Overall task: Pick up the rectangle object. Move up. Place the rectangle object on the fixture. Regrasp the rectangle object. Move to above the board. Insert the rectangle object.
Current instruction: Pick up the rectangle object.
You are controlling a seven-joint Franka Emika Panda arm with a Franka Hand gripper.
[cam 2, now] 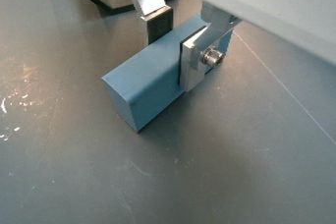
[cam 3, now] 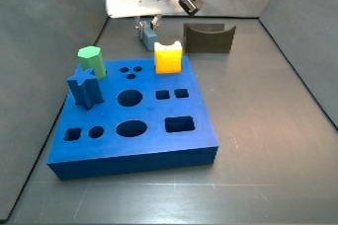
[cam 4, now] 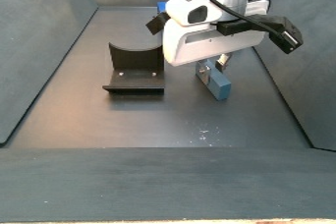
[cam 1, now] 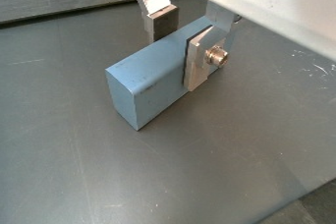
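The rectangle object (cam 1: 141,83) (cam 2: 136,88) is a light grey-blue bar lying flat on the dark floor. In both wrist views my gripper (cam 1: 182,48) (cam 2: 178,46) straddles it near one end. One silver finger plate (cam 1: 198,61) lies flush on its near side, and the dark pad of the other finger (cam 1: 163,23) meets its far side. The jaws look shut on the bar. In both side views the gripper (cam 3: 145,26) (cam 4: 213,68) hangs low over the bar (cam 4: 218,84), beside the fixture (cam 3: 209,37) (cam 4: 134,71). The board (cam 3: 145,120) lies nearer the front.
A yellow block (cam 3: 168,57) stands on the board's back edge, close to the gripper. A green peg (cam 3: 90,61) and a dark blue peg (cam 3: 83,91) stand at the board's left. Grey walls enclose the floor.
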